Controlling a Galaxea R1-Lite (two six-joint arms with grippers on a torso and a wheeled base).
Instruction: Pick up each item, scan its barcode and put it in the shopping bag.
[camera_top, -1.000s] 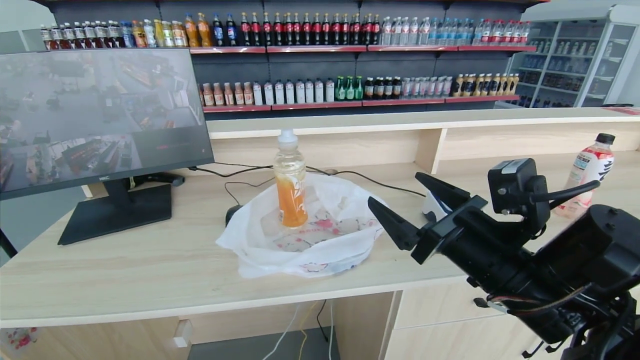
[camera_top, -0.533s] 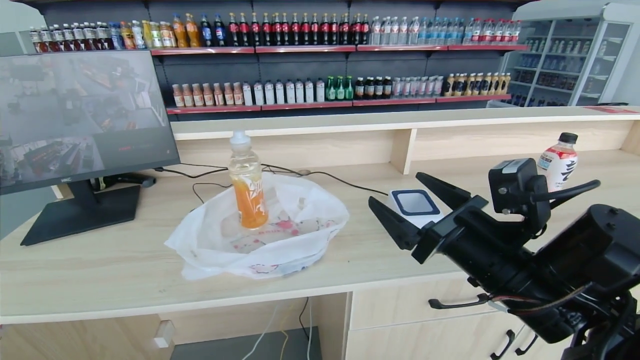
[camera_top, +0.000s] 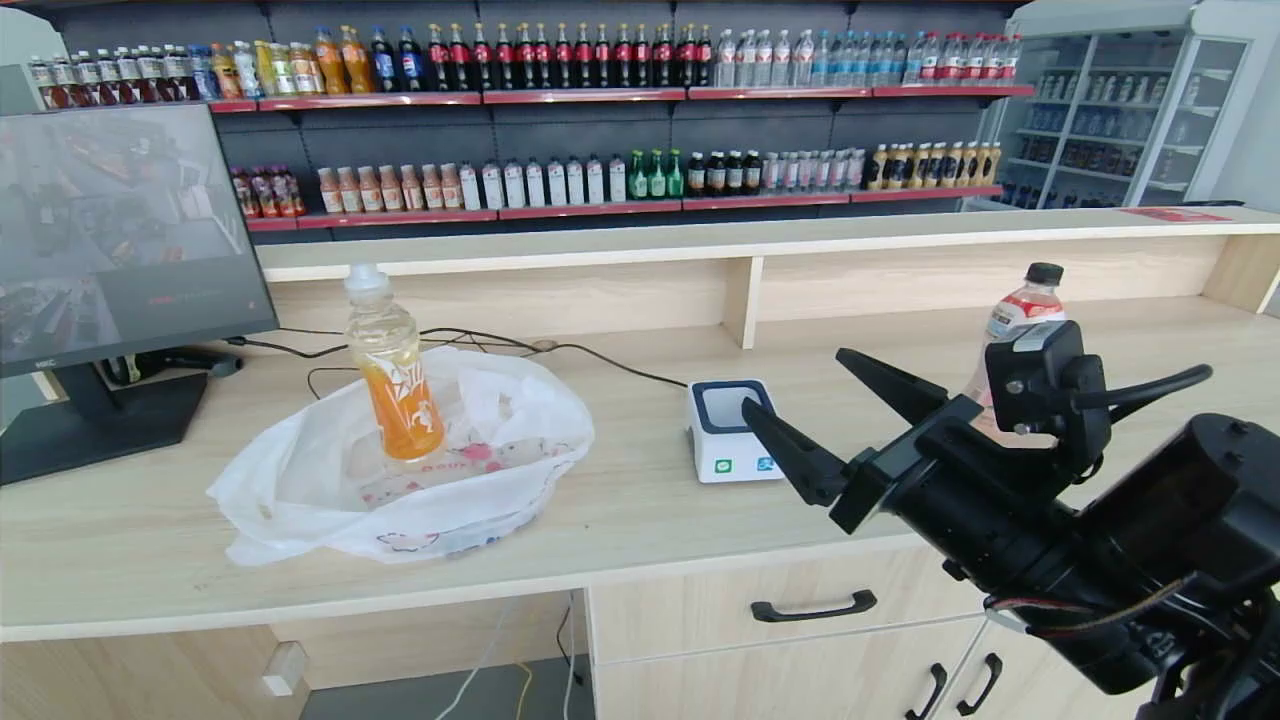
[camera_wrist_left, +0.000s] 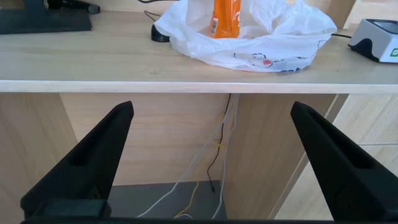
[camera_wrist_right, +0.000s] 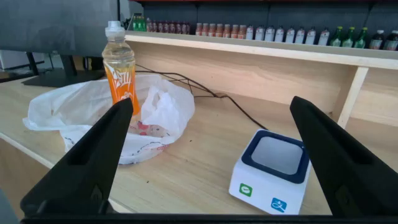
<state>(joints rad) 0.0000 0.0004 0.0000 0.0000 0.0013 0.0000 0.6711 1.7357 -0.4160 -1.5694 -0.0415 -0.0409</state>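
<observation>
Thin white plastic bag (camera_top: 300, 490) on matt light-wood counter (camera_top: 620, 510).

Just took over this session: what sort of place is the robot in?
Likely a shop checkout: stocked drink shelves behind, a barcode scanner and shopping bag on the counter.

The left pincer (camera_wrist_left: 211, 107) hangs wide open below the edge of the counter (camera_wrist_left: 87, 62), facing its front panel. On the counter, the white shopping bag (camera_wrist_left: 249, 40) holds an upright orange bottle (camera_wrist_left: 227, 15). The scanner (camera_wrist_left: 376, 38) is to its right and a monitor base (camera_wrist_left: 43, 22) to its left.
</observation>
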